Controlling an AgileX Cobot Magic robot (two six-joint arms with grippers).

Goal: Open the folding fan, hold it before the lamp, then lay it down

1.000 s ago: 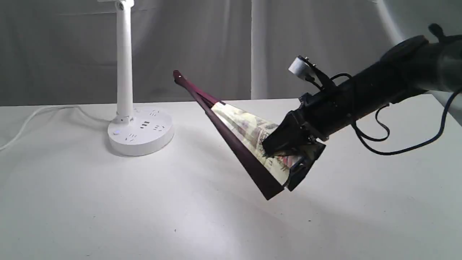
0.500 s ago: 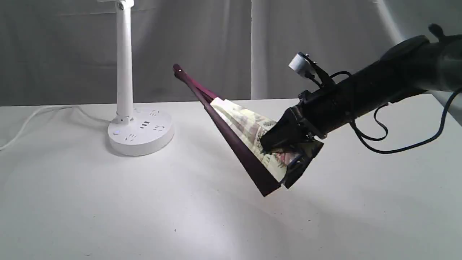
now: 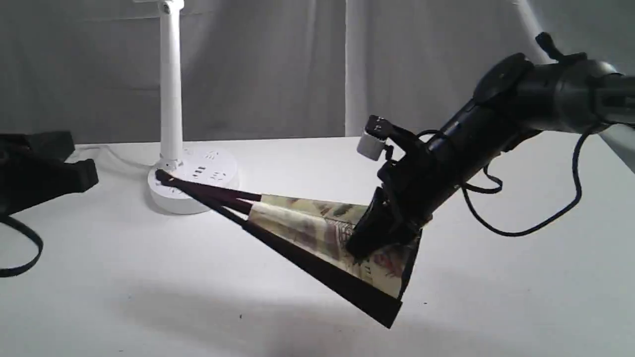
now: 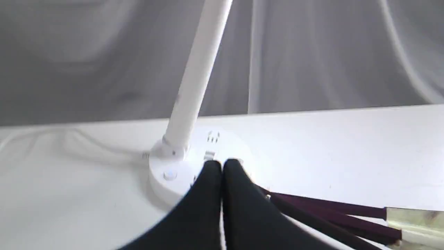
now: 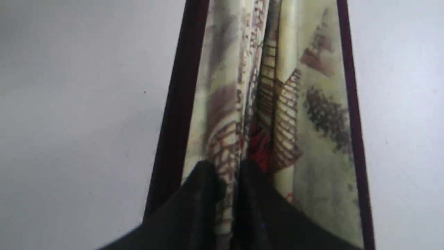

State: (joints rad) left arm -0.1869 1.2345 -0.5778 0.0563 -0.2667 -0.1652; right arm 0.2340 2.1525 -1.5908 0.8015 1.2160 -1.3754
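Pivot of folding fan (image 3: pixel 302 228) beside lamp (image 3: pixel 171 114) base

Nothing here can be read: no text, label, brand, number or sign. The folding fan (image 3: pixel 310 229) carries only painted houses and red blots on its cream leaf, and the fine dark strokes are too blurred to tell whether any are writing. The lamp (image 3: pixel 171 99) is plain white, with only socket slots on its base.
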